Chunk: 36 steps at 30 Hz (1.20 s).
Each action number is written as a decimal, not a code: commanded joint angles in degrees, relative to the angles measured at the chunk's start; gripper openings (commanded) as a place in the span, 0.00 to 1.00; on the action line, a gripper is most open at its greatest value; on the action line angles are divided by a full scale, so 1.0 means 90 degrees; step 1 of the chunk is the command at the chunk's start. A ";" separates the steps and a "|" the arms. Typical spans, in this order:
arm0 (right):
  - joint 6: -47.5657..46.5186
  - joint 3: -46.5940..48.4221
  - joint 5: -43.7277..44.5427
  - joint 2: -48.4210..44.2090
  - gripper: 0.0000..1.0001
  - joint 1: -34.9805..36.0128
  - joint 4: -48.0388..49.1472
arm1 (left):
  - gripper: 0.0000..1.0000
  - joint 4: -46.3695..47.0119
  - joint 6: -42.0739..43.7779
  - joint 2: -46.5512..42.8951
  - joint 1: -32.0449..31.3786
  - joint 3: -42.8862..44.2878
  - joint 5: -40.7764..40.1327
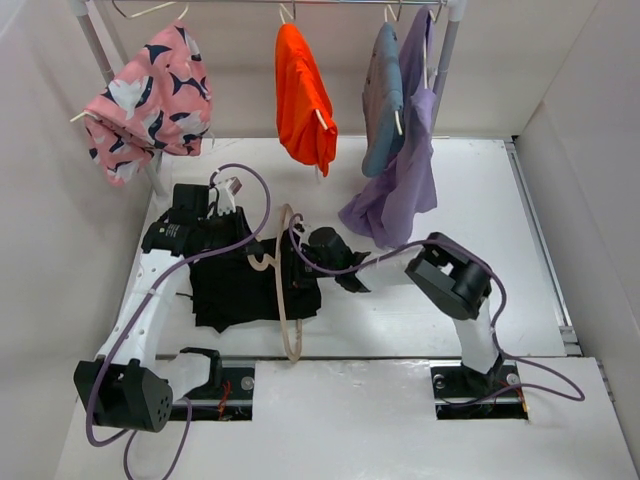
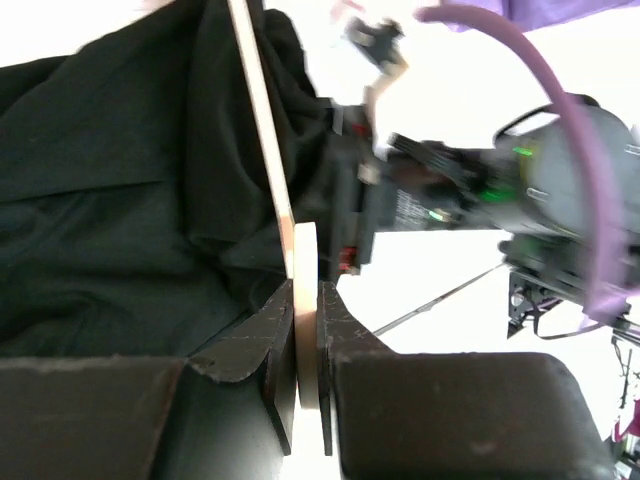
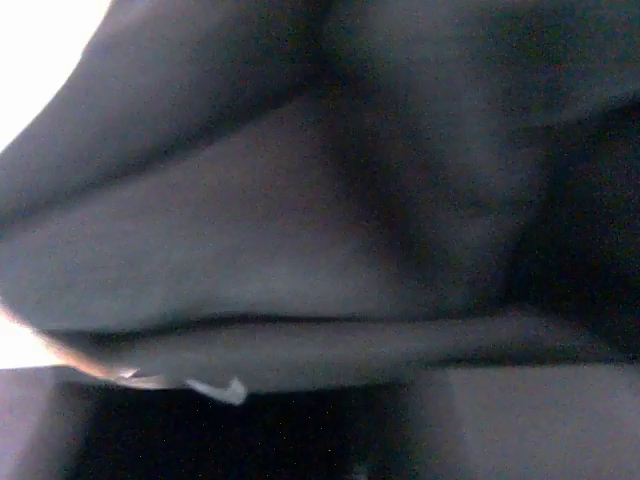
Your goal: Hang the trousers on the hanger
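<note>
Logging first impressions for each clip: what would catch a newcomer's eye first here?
The black trousers lie crumpled mid-table, with the pale hanger arching across them. The left gripper is clamped on the hanger, while the right gripper is pressed into the black fabric. At the back, a bright orange garment and a pink patterned garment hang from the rack.
</note>
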 commanded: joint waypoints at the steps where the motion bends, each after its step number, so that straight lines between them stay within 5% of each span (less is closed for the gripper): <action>1: -0.1154 -0.0204 0.0314 -0.0686 0.40 0.0120 -0.1422 | 0.00 0.0234 0.0008 -0.0123 -0.0057 0.0074 -0.0077; 7: -0.1528 -0.0204 0.1455 -0.2007 0.46 -0.0006 -0.3140 | 0.00 0.0234 0.0125 -0.0181 -0.0057 0.0014 -0.0390; 17: -0.1724 0.0783 0.1282 -0.1844 0.26 -0.0514 -0.3632 | 0.00 0.0234 0.0243 -0.0123 -0.0115 0.0072 -0.0518; 22: -0.1392 0.1201 0.1107 -0.1152 0.01 -0.0681 -0.2891 | 0.00 0.0234 0.0379 -0.0123 -0.0174 0.0073 -0.0518; 28: -0.0564 0.1448 -0.0611 0.0284 0.00 -0.0681 -0.0729 | 0.00 0.0565 0.0467 -0.0065 -0.0291 0.0005 -0.0372; 36: 0.0024 0.1320 0.0168 0.0696 0.00 -0.0358 -0.0341 | 0.00 0.1220 0.0292 0.0531 -0.0701 0.0492 0.0273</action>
